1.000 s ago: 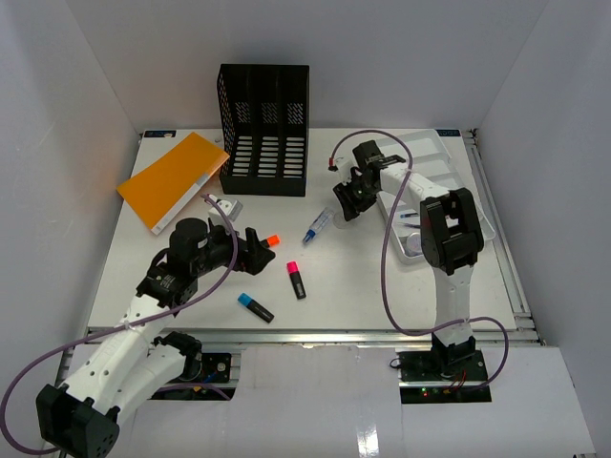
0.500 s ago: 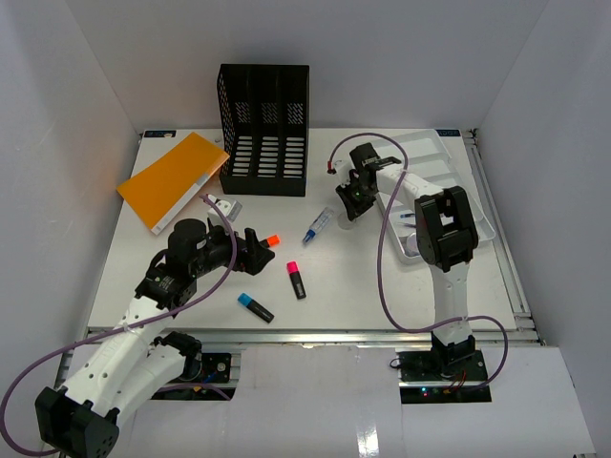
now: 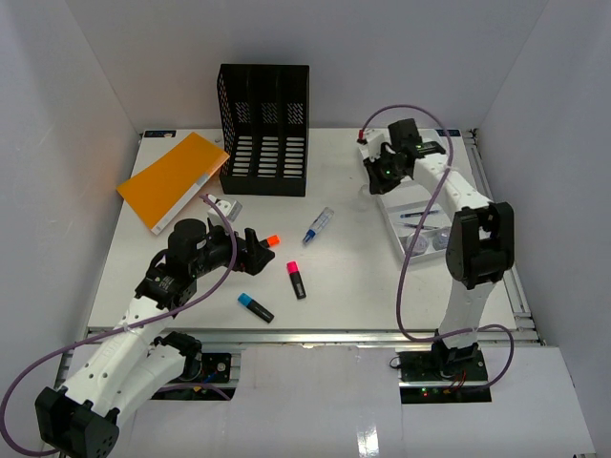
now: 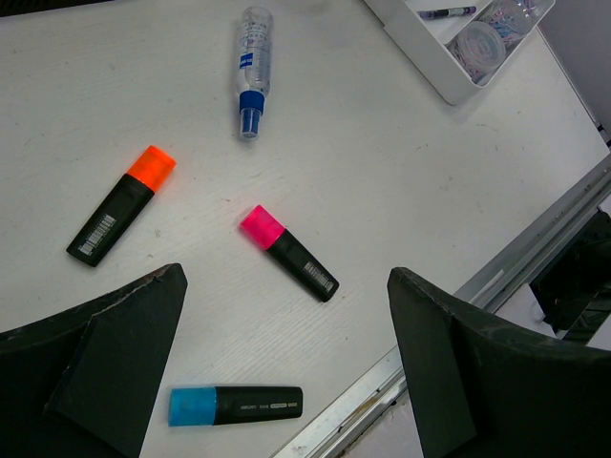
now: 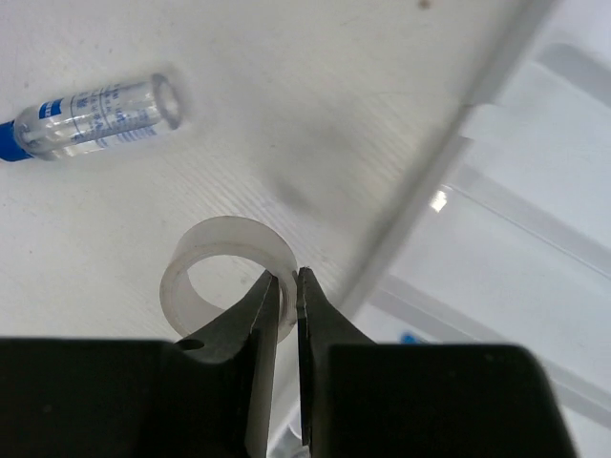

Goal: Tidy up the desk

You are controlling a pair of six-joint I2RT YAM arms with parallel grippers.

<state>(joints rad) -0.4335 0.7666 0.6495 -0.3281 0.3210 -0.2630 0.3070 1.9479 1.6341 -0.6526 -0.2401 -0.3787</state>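
Your right end effector (image 5: 288, 286) is clamped on just the thin wall of the translucent ring (image 5: 221, 235), upper right of the top view, over the tray (image 3: 393, 232) edge. A pinch that slight could let it twist free. Your left end effector (image 3: 250, 244) hangs spread apart. The white bench (image 3: 353, 272) fills mid-frame between white walls.
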